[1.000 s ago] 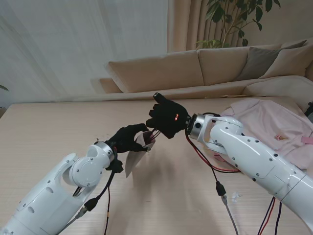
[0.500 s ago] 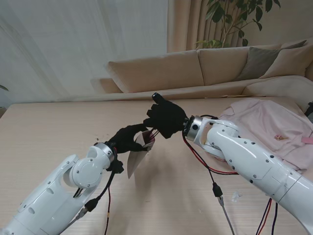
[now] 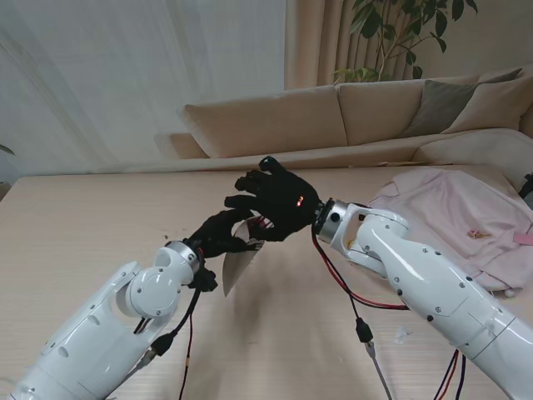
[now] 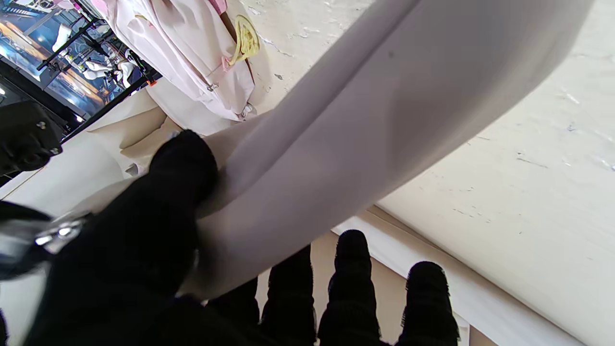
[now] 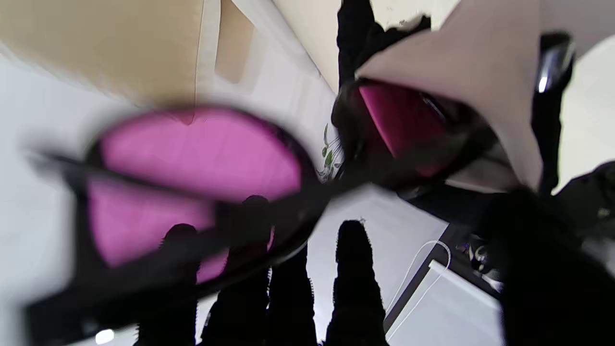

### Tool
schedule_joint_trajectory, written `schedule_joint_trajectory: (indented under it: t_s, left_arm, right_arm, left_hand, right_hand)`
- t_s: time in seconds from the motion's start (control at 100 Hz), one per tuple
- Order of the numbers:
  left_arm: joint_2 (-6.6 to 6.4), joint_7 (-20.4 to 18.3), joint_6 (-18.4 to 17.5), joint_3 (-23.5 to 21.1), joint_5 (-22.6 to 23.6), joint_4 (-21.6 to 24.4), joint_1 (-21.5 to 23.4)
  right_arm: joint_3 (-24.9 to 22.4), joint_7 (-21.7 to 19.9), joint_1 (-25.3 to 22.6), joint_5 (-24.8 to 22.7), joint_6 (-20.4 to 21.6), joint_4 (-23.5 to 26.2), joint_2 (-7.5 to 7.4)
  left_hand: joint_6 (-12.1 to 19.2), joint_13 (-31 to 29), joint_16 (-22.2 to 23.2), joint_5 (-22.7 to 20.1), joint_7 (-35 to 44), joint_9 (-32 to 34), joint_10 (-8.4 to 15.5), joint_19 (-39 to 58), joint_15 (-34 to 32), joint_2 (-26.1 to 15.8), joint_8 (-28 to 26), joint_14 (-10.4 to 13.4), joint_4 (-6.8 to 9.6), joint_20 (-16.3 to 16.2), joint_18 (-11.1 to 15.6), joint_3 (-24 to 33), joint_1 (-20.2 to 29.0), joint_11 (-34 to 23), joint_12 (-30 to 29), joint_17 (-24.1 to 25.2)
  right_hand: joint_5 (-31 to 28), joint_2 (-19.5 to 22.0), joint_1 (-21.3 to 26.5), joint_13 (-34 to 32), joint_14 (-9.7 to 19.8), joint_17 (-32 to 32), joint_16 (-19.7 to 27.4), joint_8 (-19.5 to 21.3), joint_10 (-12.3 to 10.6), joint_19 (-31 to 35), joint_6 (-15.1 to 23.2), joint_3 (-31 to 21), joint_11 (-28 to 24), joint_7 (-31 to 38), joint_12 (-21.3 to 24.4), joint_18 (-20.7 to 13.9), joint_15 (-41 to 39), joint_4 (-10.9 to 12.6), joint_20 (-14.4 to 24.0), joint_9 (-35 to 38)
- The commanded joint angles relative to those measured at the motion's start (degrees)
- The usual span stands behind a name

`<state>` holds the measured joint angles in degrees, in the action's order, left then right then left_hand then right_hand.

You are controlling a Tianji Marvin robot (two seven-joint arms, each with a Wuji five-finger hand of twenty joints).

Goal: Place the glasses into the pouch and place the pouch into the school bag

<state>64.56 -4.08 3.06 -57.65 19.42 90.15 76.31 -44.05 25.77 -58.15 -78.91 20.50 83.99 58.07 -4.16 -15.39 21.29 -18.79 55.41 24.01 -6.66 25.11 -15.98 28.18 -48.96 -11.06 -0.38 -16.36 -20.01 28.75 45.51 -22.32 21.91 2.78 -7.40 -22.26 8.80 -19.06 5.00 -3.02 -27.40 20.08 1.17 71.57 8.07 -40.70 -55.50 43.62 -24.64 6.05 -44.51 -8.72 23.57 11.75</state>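
Note:
My left hand [image 3: 218,236] is part open around the pale pouch [image 3: 237,267], holding it off the table with its mouth toward my right hand [image 3: 275,200]. In the left wrist view the pouch [image 4: 384,120] runs across my thumb. The black-framed glasses [image 5: 192,163] have pink lenses. One lens is inside the pouch's mouth [image 5: 480,72] and the other is still outside, blurred. In the stand view only a sliver of the glasses [image 3: 260,223] shows under the right hand. That hand's fingers [image 5: 350,278] are spread straight, not curled on the frame. The pink school bag [image 3: 466,217] lies at the right.
A beige sofa [image 3: 333,117] runs along the table's far edge, with a plant behind it. Red and black cables [image 3: 366,308] hang from my right arm over the table. A small white scrap [image 3: 402,336] lies near that arm. The school bag [image 4: 192,62] shows a yellow charm.
My right hand has moved left over the pouch's mouth and its fingers have spread apart. The left hand has tilted the pouch slightly and kept its hold.

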Motion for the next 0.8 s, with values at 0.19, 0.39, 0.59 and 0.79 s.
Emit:
schedule_joint_trajectory:
  t_s: [0.19, 0.39, 0.59, 0.79]
  left_arm:
    - [0.68, -0.2, -0.2, -0.1, -0.2, -0.2, 0.1]
    - [0.65, 0.2, -0.2, -0.7, 0.2, 0.1, 0.9]
    - [0.75, 1.3, 0.1, -1.6, 0.9, 0.5, 2.0]
    - [0.78, 2.2, 0.0, -2.5, 1.4, 1.0, 3.0]
  right_arm:
    - [-6.6, -2.3, -5.4, 4.0, 0.8, 4.0, 1.66]
    - [-13.3, -5.8, -11.3, 15.1, -3.3, 5.6, 4.12]
    - [-18.1, -8.4, -18.1, 30.2, -7.5, 7.6, 6.72]
    - [-19.8, -10.3, -23.1, 49.0, -15.9, 9.1, 9.46]
  left_hand:
    - [3.5, -0.7, 0.3, -1.9, 3.7, 1.1, 0.5, -1.9, 0.2, -3.8, -0.8, -0.1, -1.48, 0.7, -1.4, -1.1, 2.4, 0.1, 0.2, 0.4]
    - [3.7, -0.9, 0.3, -1.9, 4.1, 1.2, 0.6, -1.9, 0.1, -3.8, -0.5, 0.0, -1.5, 0.6, -1.4, -1.6, 3.0, 0.0, 0.2, 0.2]
    - [3.6, -0.9, 0.3, -1.8, 4.3, 1.1, 0.5, -1.8, 0.0, -3.6, -0.3, -0.1, -1.37, 0.6, -1.5, -1.6, 3.1, 0.0, 0.2, 0.2]
    - [3.6, -0.9, 0.4, -1.9, 4.4, 1.1, 0.5, -1.7, -0.1, -3.6, -0.1, -0.1, -1.4, 0.5, -1.5, -1.6, 3.0, -0.1, 0.2, 0.2]
  right_hand:
    - [3.5, 3.3, -8.5, 4.1, 0.9, -1.4, 2.6, 3.9, -0.6, -4.8, -1.6, 3.7, 7.4, -11.4, 3.3, 1.2, 4.7, 4.5, -2.9, -2.2]
    - [2.4, 7.7, -8.7, 2.7, -0.3, -1.4, 3.2, 7.6, 0.3, -6.0, -2.2, 3.9, 4.0, -7.3, 1.7, 0.9, 5.9, 4.1, -3.7, -2.4]
    - [2.4, 7.8, -8.7, 1.3, -3.4, -1.4, 5.6, -0.9, 3.8, -8.9, -6.1, 4.9, 7.5, 0.6, 3.2, 0.2, 10.9, 3.3, -5.4, -0.5]
    - [2.5, 6.3, -9.5, 3.6, -5.0, -1.9, 9.3, -7.2, 6.5, -18.7, -9.7, 5.9, 12.6, -0.4, 5.1, -1.2, 18.1, 3.0, -8.3, -2.3]
